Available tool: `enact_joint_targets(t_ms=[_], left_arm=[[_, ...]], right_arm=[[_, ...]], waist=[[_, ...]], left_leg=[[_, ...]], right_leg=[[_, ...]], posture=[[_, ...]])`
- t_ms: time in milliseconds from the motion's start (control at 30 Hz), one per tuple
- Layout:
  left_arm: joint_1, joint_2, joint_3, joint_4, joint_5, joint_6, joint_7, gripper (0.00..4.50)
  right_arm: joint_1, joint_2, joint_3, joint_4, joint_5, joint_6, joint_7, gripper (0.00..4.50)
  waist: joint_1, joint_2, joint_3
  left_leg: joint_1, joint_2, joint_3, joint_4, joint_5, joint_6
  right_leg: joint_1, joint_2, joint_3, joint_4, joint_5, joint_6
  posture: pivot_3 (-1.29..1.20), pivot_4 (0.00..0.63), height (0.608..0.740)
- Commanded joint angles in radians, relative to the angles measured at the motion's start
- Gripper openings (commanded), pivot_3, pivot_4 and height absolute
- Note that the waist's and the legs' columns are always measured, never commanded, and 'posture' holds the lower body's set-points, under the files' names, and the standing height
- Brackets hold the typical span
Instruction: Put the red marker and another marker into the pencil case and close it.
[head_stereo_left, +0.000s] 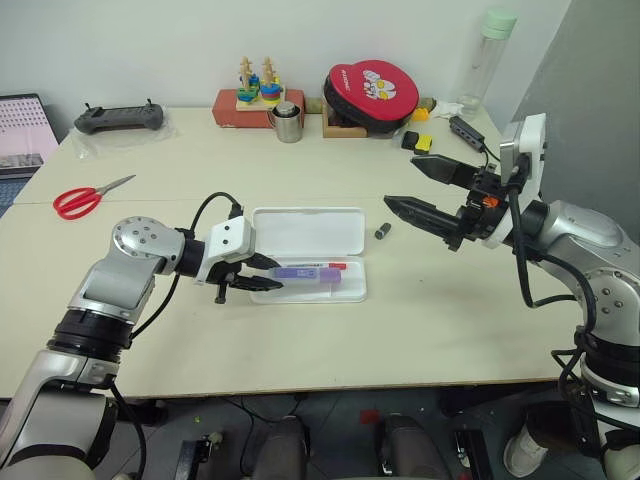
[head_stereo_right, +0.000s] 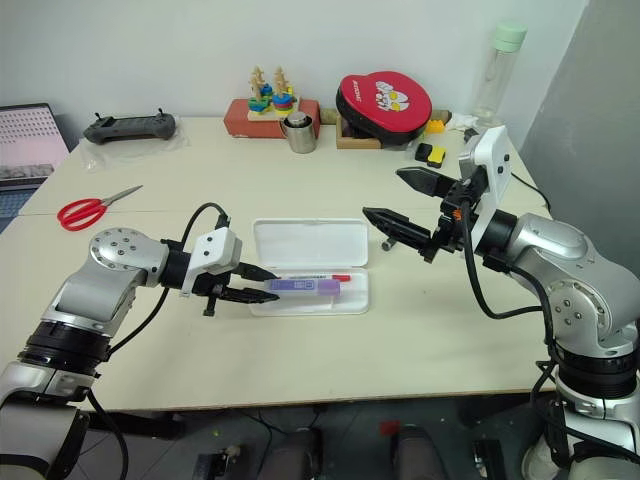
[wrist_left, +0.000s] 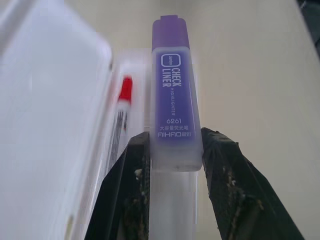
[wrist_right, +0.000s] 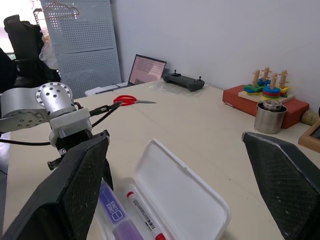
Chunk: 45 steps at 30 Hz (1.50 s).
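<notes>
The red marker lies in the near half of the pencil case (head_stereo_left: 305, 232), which rests open on the table (head_stereo_left: 200, 160) with its lid lying flat on the far side. The purple marker (head_stereo_left: 312, 272) is held just above the front of that tray, and the left gripper (head_stereo_left: 262, 276) reaches in from the case's left end with its two black fingers (wrist_left: 227, 185) pressed against either side of the marker's whitish end. The red marker (head_stereo_left: 322, 266) lies just behind the purple one, parallel to it, its red cap (wrist_left: 125, 90) visible beside the case wall. Off to the right, the right gripper (head_stereo_left: 420, 190) hangs above the table, clear of the case, its fingers spread wide with nothing between them. A small dark cylinder (head_stereo_left: 382, 231) sits on the table just beyond the case's right end. Red-handled scissors (head_stereo_left: 85, 199) lie well apart near the table's left edge.
</notes>
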Motion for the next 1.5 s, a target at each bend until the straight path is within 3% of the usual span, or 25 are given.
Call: enact_joint_targets(t_ms=[33,467,533,733,833,1000,1167,1500], left_arm=[[-0.035,0.004,-0.015,0.057,0.061,-0.067,-0.030,1.19],[-0.024,-0.004,-0.020,0.093,0.125,-0.099,-0.050,1.19],[-0.023,-0.006,-0.019,0.097,0.133,-0.102,-0.044,1.90],[-0.023,-0.017,-0.018,0.105,0.149,-0.111,-0.033,3.14],[-0.026,-0.030,-0.002,0.097,0.137,-0.104,-0.024,3.56],[-0.049,-0.111,0.106,-0.006,-0.035,0.046,0.009,4.46],[-0.055,-0.258,0.220,-0.136,-0.179,0.211,0.203,4.46],[-0.025,-0.454,0.221,-0.195,-0.125,0.237,0.547,4.46]], right_arm=[[0.028,-0.009,-0.007,-0.073,0.022,0.006,-0.008,4.50],[0.054,-0.028,0.020,-0.104,0.042,0.046,0.014,4.50],[0.057,-0.034,0.025,-0.107,0.045,0.050,0.020,4.50],[0.060,-0.041,0.029,-0.106,0.050,0.051,0.021,4.50],[0.063,-0.042,0.032,-0.102,0.047,0.049,0.024,4.50],[0.071,-0.027,0.039,-0.073,0.016,0.029,0.015,4.50],[0.056,0.023,0.104,0.065,-0.151,-0.027,-0.086,4.50],[-0.087,0.251,0.176,0.513,-0.475,-0.128,-0.380,4.50]], waist=[[0.002,0.000,0.000],[0.003,0.000,0.000],[0.003,0.000,0.000],[0.003,0.000,0.000],[0.003,0.000,0.000],[0.004,0.000,0.000],[0.003,-0.001,0.000],[-0.001,-0.001,0.000]], left_leg=[[0.000,0.000,0.000,0.000,0.000,0.000],[-0.001,0.001,0.002,0.000,0.000,0.000],[-0.001,0.001,0.002,0.000,0.000,0.000],[-0.002,0.001,0.002,0.000,0.000,0.001],[-0.002,0.001,0.002,0.000,0.000,0.000],[-0.002,0.001,0.002,0.000,0.000,0.000],[-0.002,0.001,0.001,0.001,0.000,0.000],[0.000,0.001,0.003,0.001,0.000,0.000]], right_leg=[[0.000,0.000,0.000,0.000,0.000,0.000],[-0.001,0.001,0.001,0.000,0.001,0.003],[-0.001,0.001,0.001,0.000,0.001,0.003],[-0.001,0.001,0.001,0.000,0.001,0.003],[-0.001,0.001,0.001,-0.001,0.001,0.003],[-0.001,0.001,0.001,0.000,0.001,0.003],[0.000,0.001,0.001,-0.001,0.002,0.005],[-0.001,0.002,0.004,0.001,0.003,0.005]], posture=[[0.00,0.150,0.740],[0.00,0.150,0.740],[0.00,0.150,0.740],[0.00,0.150,0.740],[0.00,0.150,0.740],[0.00,0.150,0.740],[0.00,0.150,0.740],[0.00,0.150,0.740]])
